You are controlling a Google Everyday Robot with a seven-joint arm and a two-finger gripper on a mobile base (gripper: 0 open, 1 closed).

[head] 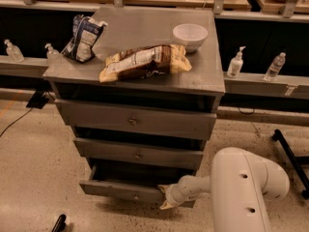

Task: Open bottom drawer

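Note:
The grey cabinet has three drawers, each with a small round knob. The bottom drawer (116, 190), the narrowest front, stands pulled out a little, with a dark gap above it and its left side wall showing. My gripper (164, 197) sits at the right part of that drawer front, at the end of the white arm (241, 187) that reaches in from the lower right. The knob (136, 196) lies just left of the gripper. The middle drawer (137, 153) and top drawer (133, 121) are pushed in.
On the cabinet top lie a brown chip bag (142, 62), a blue-white bag (84, 37) and a white bowl (189, 35). Sanitiser bottles (235, 64) stand on the shelf behind. A black stand leg (289, 153) lies on the floor at right.

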